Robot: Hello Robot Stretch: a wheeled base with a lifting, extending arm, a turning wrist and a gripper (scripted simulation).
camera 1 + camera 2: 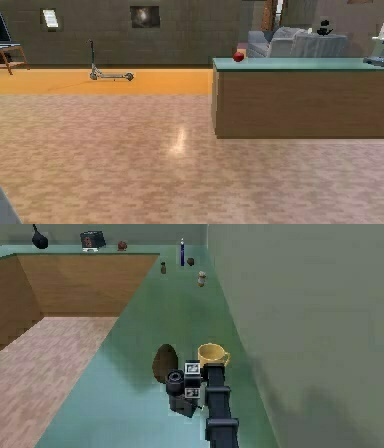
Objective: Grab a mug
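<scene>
The long teal-topped counter (120,374) runs along the plain wall, its wood-panelled sides dropping to the pale tiled floor (45,359). Looking ahead, another teal-and-wood counter ahead (300,100) stands on the same tiles, with a light sofa (285,42) behind it and a scooter (108,73) parked far off on an orange strip of flooring. The dark arm (218,414) reaches out over the near counter. At its end sits the gripper (176,382) — I cannot tell how its fingers are set, nor whether it holds anything. The yellow mug (212,355) stands on the counter just beside the arm's tip, near the wall. A brown oval thing (165,364) sits close by, left of the mug. Far down the counter stands a blue bottle (181,252) among small items; a red round thing (239,56) rests on the counter ahead.
</scene>
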